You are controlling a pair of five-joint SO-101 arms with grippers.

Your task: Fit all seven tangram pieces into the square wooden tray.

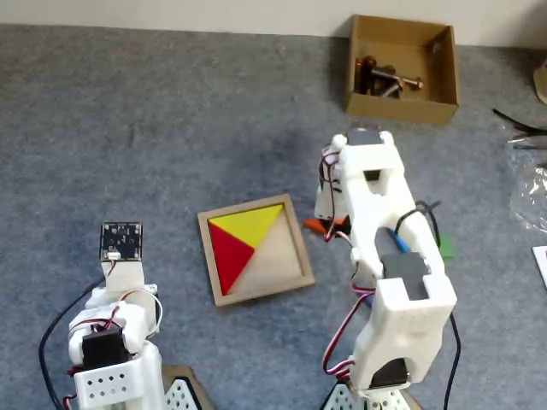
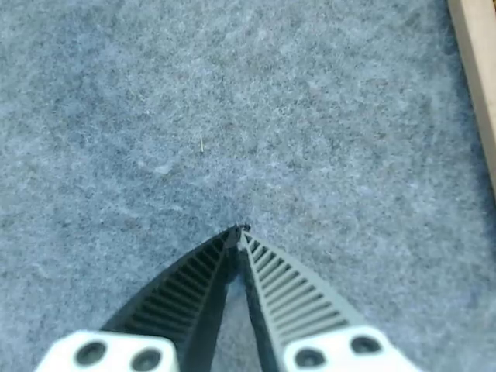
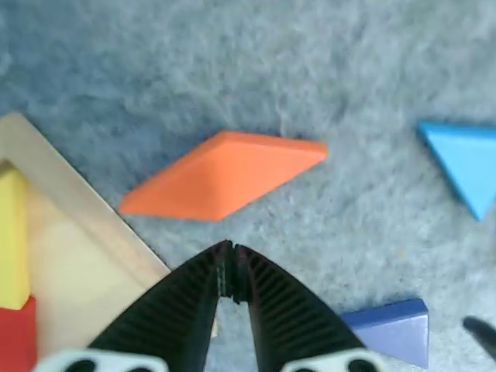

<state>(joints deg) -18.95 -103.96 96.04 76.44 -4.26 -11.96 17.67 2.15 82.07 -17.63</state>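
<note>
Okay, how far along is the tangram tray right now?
Done: yellow triangle and red triangle sit in the wooden tray. In hand: nothing; the right pincer is shut just short of the orange parallelogram, the left pincer shut over bare carpet. Left: the parallelogram, blue triangle, dark blue piece and green piece lie outside the tray.

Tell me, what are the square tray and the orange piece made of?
The square tray looks like pale, unpainted wood: it is light tan and matte, with a raised frame. The orange piece is probably wood too, painted a smooth, even orange with crisp edges, though the coat hides any grain, so it could be plastic.
</note>
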